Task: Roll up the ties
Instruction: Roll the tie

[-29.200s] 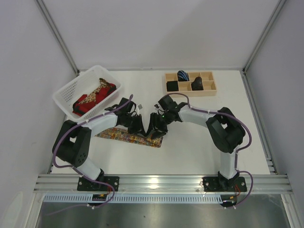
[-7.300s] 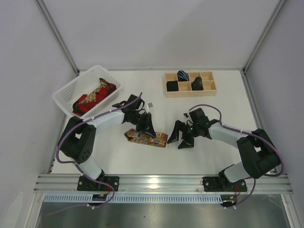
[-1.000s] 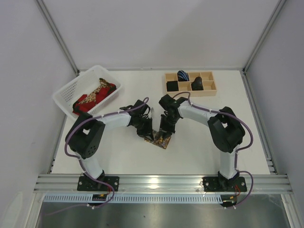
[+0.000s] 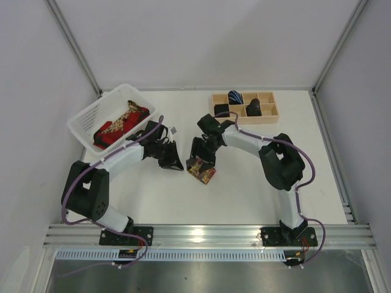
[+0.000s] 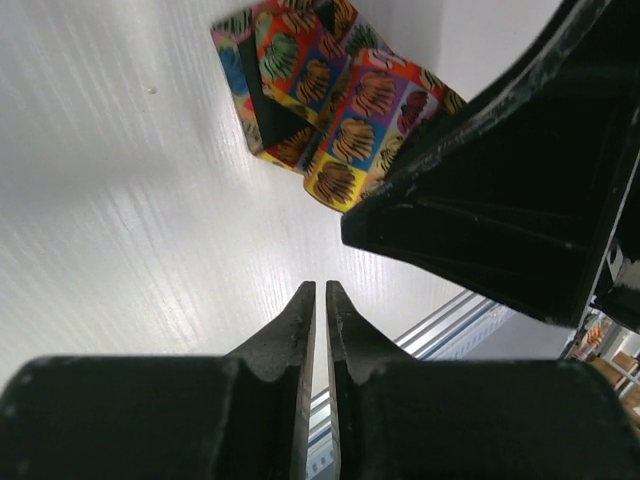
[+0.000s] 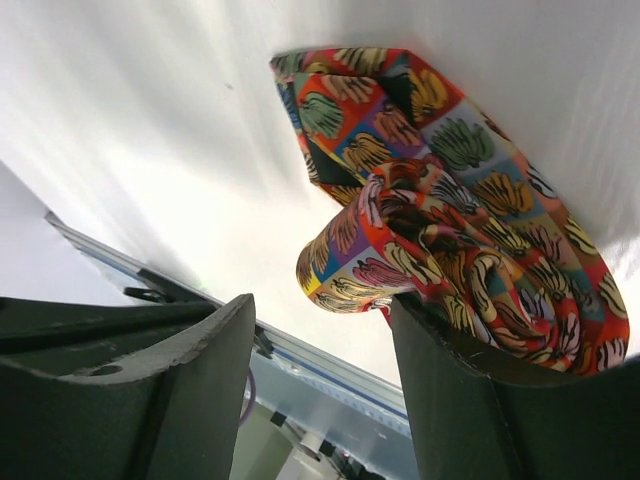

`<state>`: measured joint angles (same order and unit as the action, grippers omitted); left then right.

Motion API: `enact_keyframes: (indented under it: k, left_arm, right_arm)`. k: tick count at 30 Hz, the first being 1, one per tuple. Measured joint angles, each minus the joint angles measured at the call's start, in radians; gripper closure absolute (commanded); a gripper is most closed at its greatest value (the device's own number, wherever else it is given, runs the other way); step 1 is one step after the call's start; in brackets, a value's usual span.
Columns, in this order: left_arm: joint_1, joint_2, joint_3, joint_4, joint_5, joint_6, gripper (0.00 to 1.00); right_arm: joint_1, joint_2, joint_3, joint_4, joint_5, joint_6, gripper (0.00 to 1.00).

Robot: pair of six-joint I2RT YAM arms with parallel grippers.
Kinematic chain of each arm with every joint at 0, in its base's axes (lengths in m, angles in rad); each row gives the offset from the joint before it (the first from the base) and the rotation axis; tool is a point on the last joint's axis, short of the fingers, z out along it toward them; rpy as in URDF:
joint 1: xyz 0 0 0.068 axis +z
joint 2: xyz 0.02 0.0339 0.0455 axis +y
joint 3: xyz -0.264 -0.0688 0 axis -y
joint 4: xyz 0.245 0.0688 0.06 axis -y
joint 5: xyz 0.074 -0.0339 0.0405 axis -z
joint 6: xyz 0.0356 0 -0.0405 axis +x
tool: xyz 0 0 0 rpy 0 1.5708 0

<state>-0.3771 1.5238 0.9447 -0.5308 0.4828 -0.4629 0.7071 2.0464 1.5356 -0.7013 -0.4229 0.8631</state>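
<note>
Multicoloured tie on table; two ties in basket.

A white bench stands between plain pale grey walls, slim metal posts in the far corners, an aluminium rail along its near edge

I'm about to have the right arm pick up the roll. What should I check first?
1. Right gripper open over the multicoloured tie: ok.
2. Left gripper shut, empty, off the tie: ok.
3. Tie fully coiled: not ok, one end lies flat beside the coil.
4. Free compartment in the wooden tray: ok.
5. Coil will stay together when lifted: cannot tell.
</note>
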Motion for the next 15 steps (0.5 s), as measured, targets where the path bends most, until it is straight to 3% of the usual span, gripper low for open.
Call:
enact_keyframes:
  k: [10,15]
  left_arm:
    - [0.000,-0.027,-0.023,0.018,0.047,-0.033,0.86]
    - [-0.002,-0.029,-0.055,0.021,0.050,-0.053,0.87]
  right_arm:
    - [-0.045,0.000,0.000,0.087,-0.055,-0.012,0.34]
    - [-0.080,-0.080,0.009,0.056,-0.050,-0.067,0.33]
